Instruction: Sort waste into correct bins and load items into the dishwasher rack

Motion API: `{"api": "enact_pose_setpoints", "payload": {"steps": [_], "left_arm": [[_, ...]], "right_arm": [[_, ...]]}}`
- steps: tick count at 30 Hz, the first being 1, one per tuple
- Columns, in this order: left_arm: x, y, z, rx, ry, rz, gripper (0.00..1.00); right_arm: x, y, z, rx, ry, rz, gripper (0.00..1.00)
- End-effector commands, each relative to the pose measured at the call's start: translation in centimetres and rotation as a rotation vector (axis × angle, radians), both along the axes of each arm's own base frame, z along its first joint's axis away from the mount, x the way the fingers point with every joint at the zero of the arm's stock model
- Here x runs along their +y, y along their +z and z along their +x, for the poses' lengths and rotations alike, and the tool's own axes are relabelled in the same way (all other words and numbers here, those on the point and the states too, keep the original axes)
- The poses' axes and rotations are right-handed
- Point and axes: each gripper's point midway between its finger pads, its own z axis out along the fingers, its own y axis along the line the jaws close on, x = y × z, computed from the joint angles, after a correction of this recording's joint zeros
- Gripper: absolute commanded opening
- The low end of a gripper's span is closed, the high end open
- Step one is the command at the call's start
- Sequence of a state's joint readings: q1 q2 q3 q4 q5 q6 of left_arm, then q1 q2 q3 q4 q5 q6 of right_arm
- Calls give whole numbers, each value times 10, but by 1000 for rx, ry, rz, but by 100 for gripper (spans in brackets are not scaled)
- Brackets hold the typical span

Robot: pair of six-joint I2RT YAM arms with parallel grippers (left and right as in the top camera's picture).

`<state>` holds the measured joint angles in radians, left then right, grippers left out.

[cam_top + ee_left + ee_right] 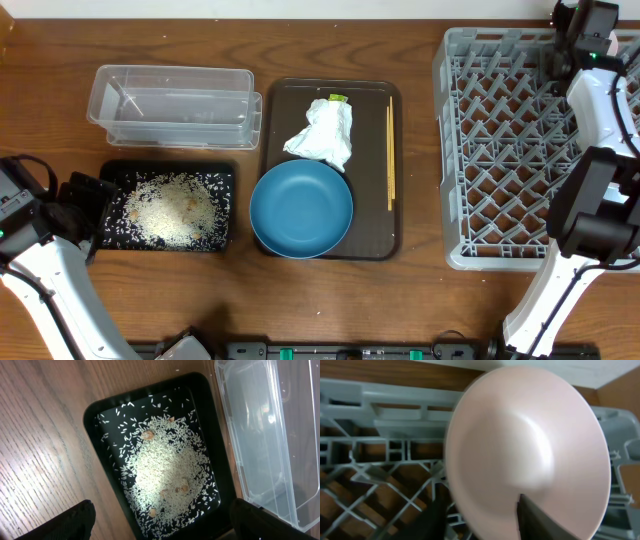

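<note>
The rack [500, 150] fills the right side of the overhead view. The right tool [480, 515] is at its top right corner. In the right wrist view a pinkish-white cup [530, 450] lies on its side against the rack's grey wall. One dark finger [540, 520] crosses the lower part of the cup and the other sits just left of its edge, so the jaws straddle the cup's wall. They are still closing and not yet clamped on it.

The left tool [160, 522] hangs at the lower left of the overhead view, over the left end of the black tray [228, 178], jaws wide apart and holding nothing. The rice [170, 210] is spread across the tray's floor, thickest in the middle, with a few small tan bits [146, 435] among the grains. The clear container [175, 105] stands just above the black tray, near it.

In the centre, on the tabletop [50, 60], is the brown tray [375, 240]. The blue bowl [300, 208] sits upright on its lower left part, overhanging the tray's left edge. The napkin [322, 135] lies just above the bowl, with the wrapper [338, 98] touching its top. The chopsticks [390, 150] lie side by side along the tray's right side.
</note>
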<state>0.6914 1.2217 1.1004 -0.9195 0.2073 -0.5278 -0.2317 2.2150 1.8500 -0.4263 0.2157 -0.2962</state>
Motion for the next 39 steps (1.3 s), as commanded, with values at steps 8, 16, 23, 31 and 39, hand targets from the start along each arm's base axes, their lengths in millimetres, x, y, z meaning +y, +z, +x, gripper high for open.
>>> {"api": "enact_pose_setpoints", "payload": {"steps": [8,16,23,31,39], "left_arm": [[2,5,1,-12,11,3,89],[2,5,1,-12,11,3,89],[2,5,1,-12,12,4,89],[2,5,1,-12,12,4,89],[2,5,1,-12,11,3,89]], "right_arm": [[-1,11,2,-86,-111,94,1],[13,79,-2,-227,-107,182,1],[42,143,-22,-307,36,322,1],[58,163,-46,-351,325,794,1],[39,161,-64,-423,601,1064,1]]}}
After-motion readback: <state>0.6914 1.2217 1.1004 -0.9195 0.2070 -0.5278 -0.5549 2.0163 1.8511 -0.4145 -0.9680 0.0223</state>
